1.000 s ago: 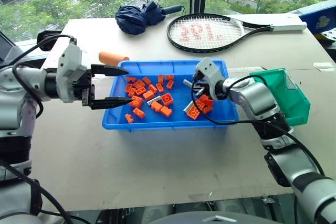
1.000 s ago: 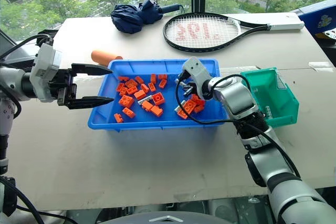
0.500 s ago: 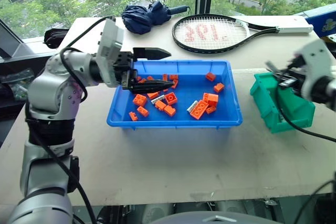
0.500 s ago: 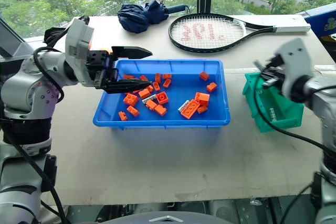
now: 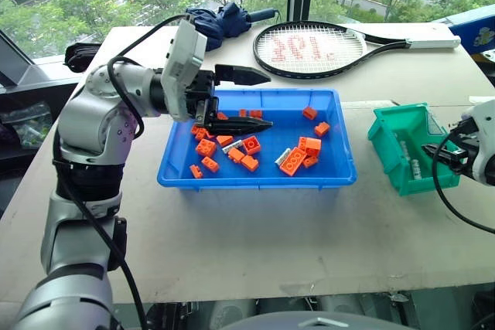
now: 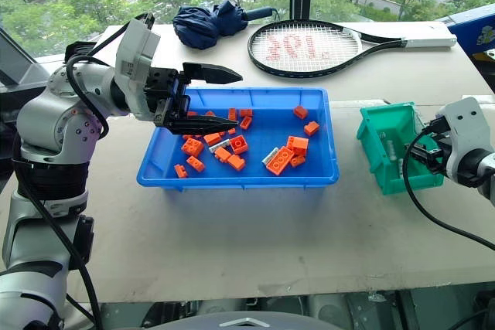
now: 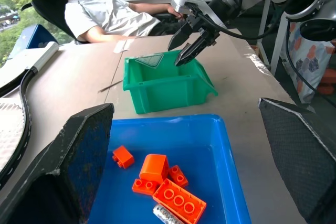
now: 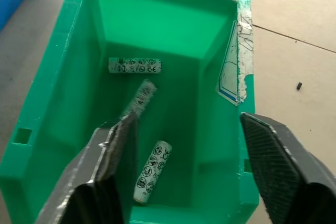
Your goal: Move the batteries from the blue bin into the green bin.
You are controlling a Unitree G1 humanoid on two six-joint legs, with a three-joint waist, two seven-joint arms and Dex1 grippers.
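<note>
The blue bin (image 5: 340, 179) and green bin (image 8: 173, 30) look like smooth glossy plastic; the batteries (image 8: 135, 66) have printed silvery wraps. The desk (image 5: 255, 245) is matt, and the pincer pads (image 8: 283, 161) look finely textured.

The table (image 5: 232, 253) carries the blue bin (image 5: 255, 179), green bin (image 5: 390, 161), racket (image 5: 325, 48) and umbrella (image 5: 224, 19).
</note>
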